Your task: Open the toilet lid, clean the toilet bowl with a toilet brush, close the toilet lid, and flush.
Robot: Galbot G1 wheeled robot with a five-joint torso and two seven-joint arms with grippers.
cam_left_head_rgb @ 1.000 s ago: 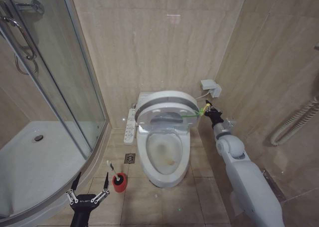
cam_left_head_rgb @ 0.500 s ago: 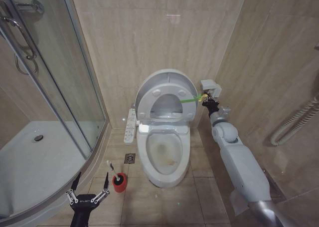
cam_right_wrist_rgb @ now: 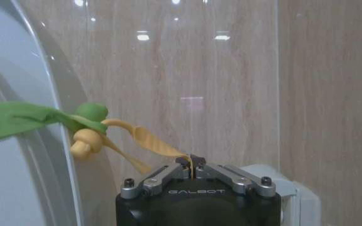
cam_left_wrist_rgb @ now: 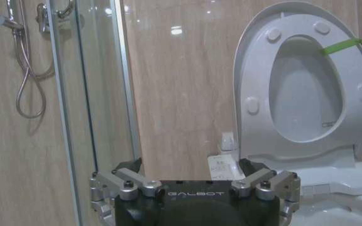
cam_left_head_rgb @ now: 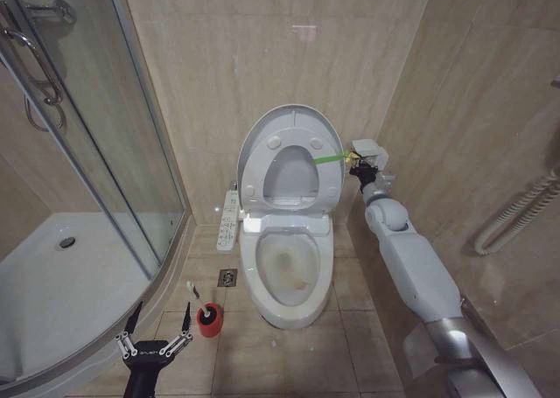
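- Though the left hand [cam_left_head_rgb: 155, 335] hangs lowest and closest to me, fingers spread wide with nothing between them, I judge it idle: it hovers over the floor just beside the red cup [cam_left_head_rgb: 209, 320].
- The toilet brush [cam_left_head_rgb: 199, 300] stands in that cup, untouched, its pale handle leaning away from the bowl. So the scrubbing, as I read it, has not begun.
- Beyond it the toilet bowl [cam_left_head_rgb: 288, 271] sits uncovered, the button panel [cam_left_head_rgb: 228, 220] along its side next to the shower enclosure [cam_left_head_rgb: 87, 197]. I can make out some discolouration inside the bowl, but not what it is.
- The toilet lid [cam_left_head_rgb: 290, 160] is raised nearly upright against the back wall, seemingly with the ring seat up with it, bumpers facing me. Opening looks essentially done; cleaning, closing and flushing are all left.
- Farthest off, the right hand [cam_right_wrist_rgb: 193, 166] is pinched closed on the yellow tail of the strap [cam_right_wrist_rgb: 137, 137], which runs taut to the green band [cam_left_head_rgb: 329, 158] at the lid's edge.
- I cannot tell whether the lid rests on the wall or is held up by the strap alone.
- The white box on the wall [cam_left_head_rgb: 371, 150] is half hidden behind the right hand, and I cannot locate a flush control with any confidence.
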